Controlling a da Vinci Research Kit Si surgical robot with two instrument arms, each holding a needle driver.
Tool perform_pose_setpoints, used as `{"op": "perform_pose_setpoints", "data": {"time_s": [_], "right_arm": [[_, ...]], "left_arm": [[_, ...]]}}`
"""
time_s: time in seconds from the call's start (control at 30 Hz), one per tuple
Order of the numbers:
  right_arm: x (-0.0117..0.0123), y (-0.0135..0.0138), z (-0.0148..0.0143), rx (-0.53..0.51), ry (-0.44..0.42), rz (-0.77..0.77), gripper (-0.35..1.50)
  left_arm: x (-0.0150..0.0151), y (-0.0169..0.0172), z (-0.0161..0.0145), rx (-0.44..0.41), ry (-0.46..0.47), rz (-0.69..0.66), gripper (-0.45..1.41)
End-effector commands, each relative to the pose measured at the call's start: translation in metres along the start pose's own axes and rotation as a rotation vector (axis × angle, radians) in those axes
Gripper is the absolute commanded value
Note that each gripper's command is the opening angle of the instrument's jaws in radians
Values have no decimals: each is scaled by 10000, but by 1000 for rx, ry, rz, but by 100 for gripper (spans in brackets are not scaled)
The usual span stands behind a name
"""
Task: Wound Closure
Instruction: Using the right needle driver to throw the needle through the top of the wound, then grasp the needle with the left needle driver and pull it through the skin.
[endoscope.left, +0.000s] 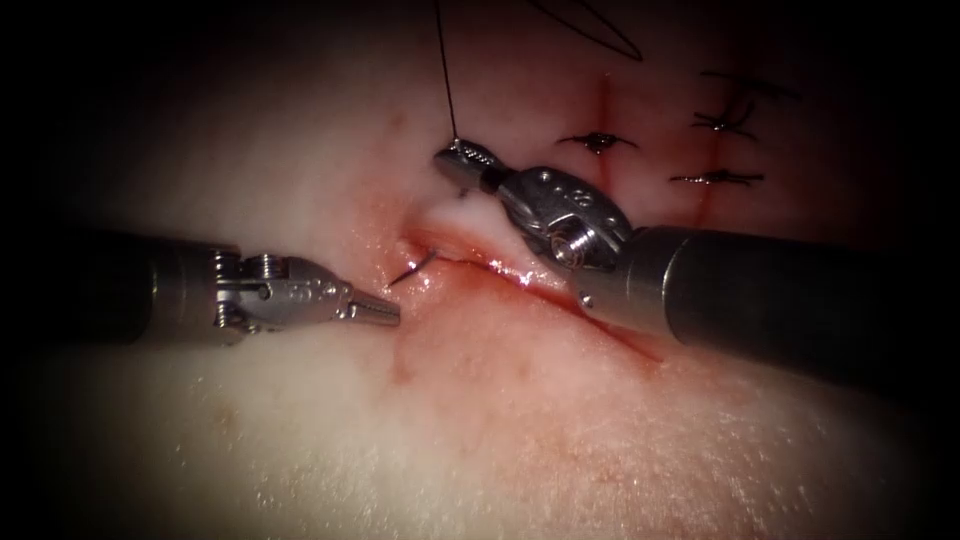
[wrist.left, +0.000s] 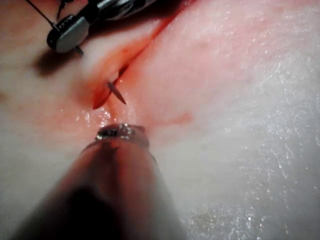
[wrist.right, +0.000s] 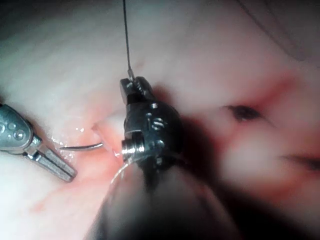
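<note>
The cut (endoscope.left: 540, 285) runs across the tissue (endoscope.left: 520, 440), wet with red fluid. My right tool (endoscope.left: 462, 157) is shut on the needle's tail end, where the thread (endoscope.left: 446, 70) joins it. The needle passes through the tissue, and its tip (endoscope.left: 412, 268) sticks out at the cut's left end. My left tool (endoscope.left: 385, 312) sits just below and left of that tip, shut and holding nothing. The tip (wrist.left: 116, 92) also shows in the left wrist view, beyond my left tool (wrist.left: 120, 132). In the right wrist view the needle tip (wrist.right: 82, 147) points at the left tool (wrist.right: 55, 165).
Finished stitches (endoscope.left: 598, 141) (endoscope.left: 716, 178) with cut thread ends cross red lines at the back right. A loose loop of thread (endoscope.left: 590, 25) lies at the back. The right shaft (endoscope.left: 760, 300) lies over the cut's right part.
</note>
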Motion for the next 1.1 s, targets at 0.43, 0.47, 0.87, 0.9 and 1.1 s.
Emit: {"op": "perform_pose_setpoints", "data": {"time_s": [0.43, 0.47, 0.87, 0.9, 1.1], "right_arm": [[-46, -26, 15, 127, -150, 205, -35], [-47, -26, 11, 129, -151, 203, -35], [-14, -8, 5, 292, -37, 278, 135], [-11, -6, 3, 314, -37, 279, 133], [23, 17, -11, 354, -16, 275, 125]], "left_arm": [[-1, -3, 4, -8, 1, -1, -45], [-1, -5, 2, -10, 1, -2, -45], [6, -25, -3, 68, 162, 158, -8], [6, -26, -4, 72, 183, 179, -5], [12, -37, 0, 40, 391, 321, 21]]}}
